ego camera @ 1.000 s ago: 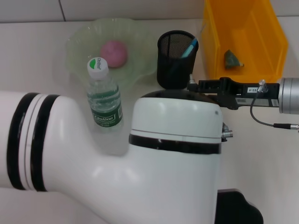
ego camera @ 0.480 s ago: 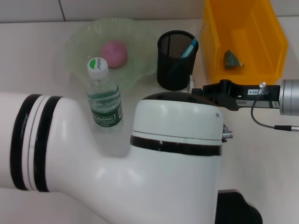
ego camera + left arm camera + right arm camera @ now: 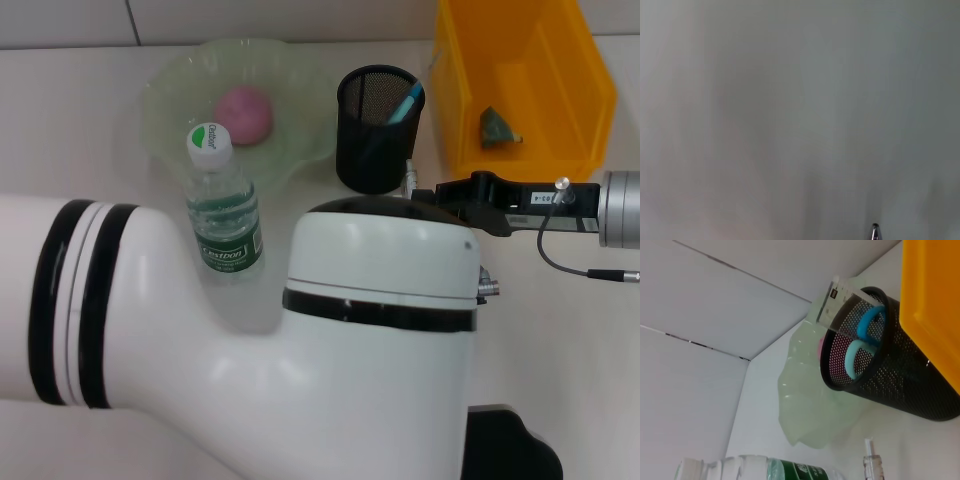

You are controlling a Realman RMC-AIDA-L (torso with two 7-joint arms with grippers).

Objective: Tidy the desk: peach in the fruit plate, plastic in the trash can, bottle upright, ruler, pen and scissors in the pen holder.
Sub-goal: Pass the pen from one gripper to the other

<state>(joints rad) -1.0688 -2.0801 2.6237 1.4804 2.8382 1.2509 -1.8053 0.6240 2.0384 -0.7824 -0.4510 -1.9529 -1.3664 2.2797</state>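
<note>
The pink peach lies in the pale green glass fruit plate; the clear plastic bottle with a green label stands upright just before it. The black mesh pen holder holds blue-handled scissors and a clear ruler; crumpled green plastic sits in the yellow bin. The right gripper hangs beside the holder (whether its fingers are parted cannot be told); the left arm fills the foreground.

pink peach, black mesh pen holder

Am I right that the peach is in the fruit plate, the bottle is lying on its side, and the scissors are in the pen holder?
Not quite: the head view shows the bottle standing upright. The peach is in the fruit plate, and the scissors are in the pen holder.
</note>
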